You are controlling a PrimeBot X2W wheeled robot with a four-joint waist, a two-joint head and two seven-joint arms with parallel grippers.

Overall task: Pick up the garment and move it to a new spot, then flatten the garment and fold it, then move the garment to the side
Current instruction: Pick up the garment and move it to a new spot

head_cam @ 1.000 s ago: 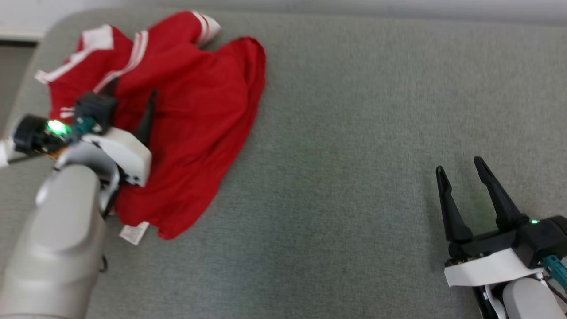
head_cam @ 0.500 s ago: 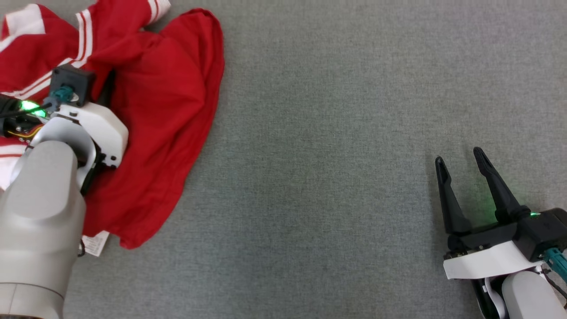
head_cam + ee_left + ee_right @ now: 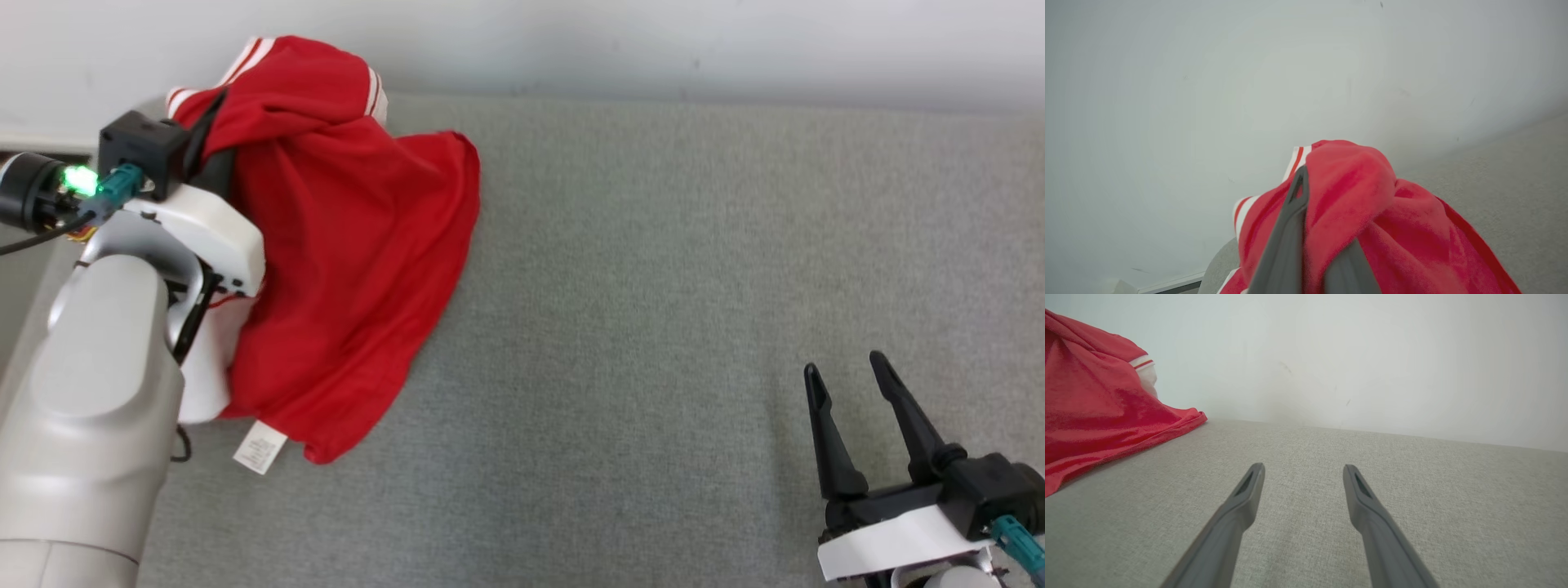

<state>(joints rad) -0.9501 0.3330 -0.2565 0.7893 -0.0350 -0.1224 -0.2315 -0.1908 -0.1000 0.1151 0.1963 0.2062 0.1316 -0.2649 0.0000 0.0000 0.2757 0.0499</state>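
The left wrist view shows, better than the head view, the left claw (image 3: 1303,183) pinched shut on a fold of the red garment (image 3: 351,245), lifted at the far left of the grey surface (image 3: 653,286); a second ago it stood open. The right claw (image 3: 844,365) gapes empty, well apart. The garment's white label (image 3: 260,447) is unreadable.

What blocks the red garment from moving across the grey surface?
Nothing visible. The left hand grips the red garment, and no object lies on the grey surface between it and the open right hand.
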